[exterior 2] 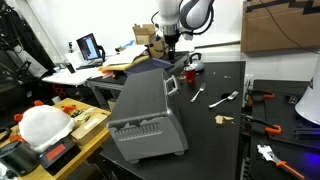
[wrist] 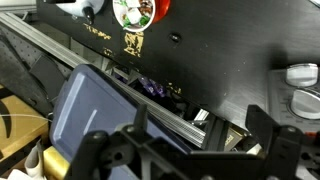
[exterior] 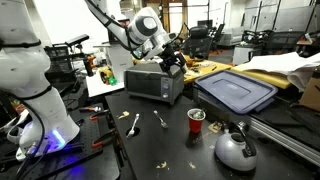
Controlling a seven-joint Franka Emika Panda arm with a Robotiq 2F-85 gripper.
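Hovering in an exterior view, the gripper point(exterior: 172, 63) hangs over the toaster point(exterior: 153, 85), by its top rear edge, with the lid point(exterior: 237, 92) near. In an exterior view the toaster sits at the table point(exterior 2: 215, 140) edge, a fork point(exterior 2: 223, 98) well apart. In the wrist view the jaws are spread and empty.

Robotics lab or workshop, not a home. Black workbench point(exterior: 150, 155) with an aluminium extrusion rail point(exterior: 290, 135) at its edge. A white robot point(exterior: 30, 90) stands beside it. Red-handled hand tools point(exterior 2: 262, 97) lie about. Laptop point(exterior 2: 89, 47) on a cluttered side desk, office chairs point(exterior: 200, 40) and a cardboard box point(exterior 2: 280, 25) behind.
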